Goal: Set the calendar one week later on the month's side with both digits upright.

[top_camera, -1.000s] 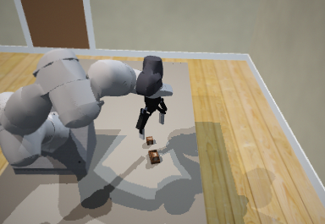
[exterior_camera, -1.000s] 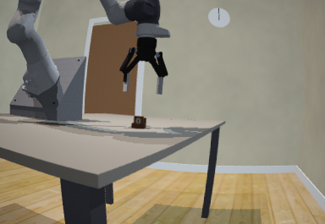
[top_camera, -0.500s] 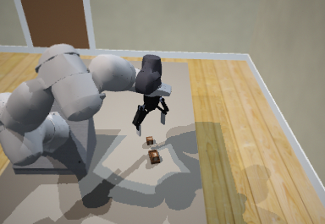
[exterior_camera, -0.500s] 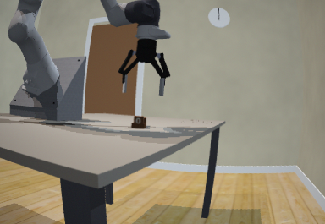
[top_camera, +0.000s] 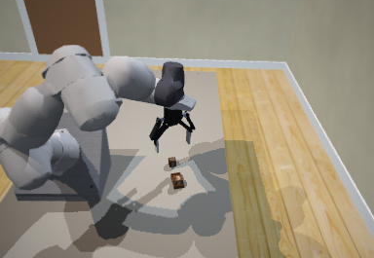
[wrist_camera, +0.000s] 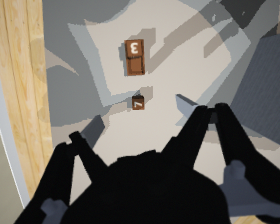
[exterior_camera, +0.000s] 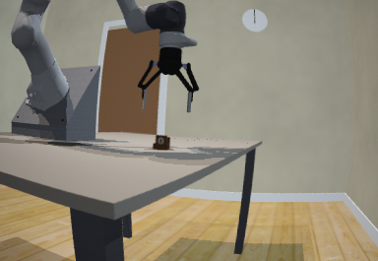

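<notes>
A small brown tray (wrist_camera: pixel 135 68) lies on the table with one cube (wrist_camera: pixel 133 48) in it; that cube's top shows a 3. The other cube (top_camera: pixel 172 162) (wrist_camera: pixel 137 104) stands alone on the table a short way from the tray, with a 7 on top. In the exterior view the tray and cubes (exterior_camera: pixel 161 142) overlap as one small brown shape. My gripper (top_camera: pixel 171 144) (exterior_camera: pixel 166 103) is wide open and empty. It hangs well above the loose cube. In the wrist view its dark fingers fill the lower half.
The grey robot base (top_camera: pixel 58 167) (exterior_camera: pixel 59 105) stands at the table's left. The table's edge (top_camera: pixel 229 182) runs along the right, with wooden floor beyond. A brown door (exterior_camera: pixel 129 81) and a wall clock (exterior_camera: pixel 254 20) are behind.
</notes>
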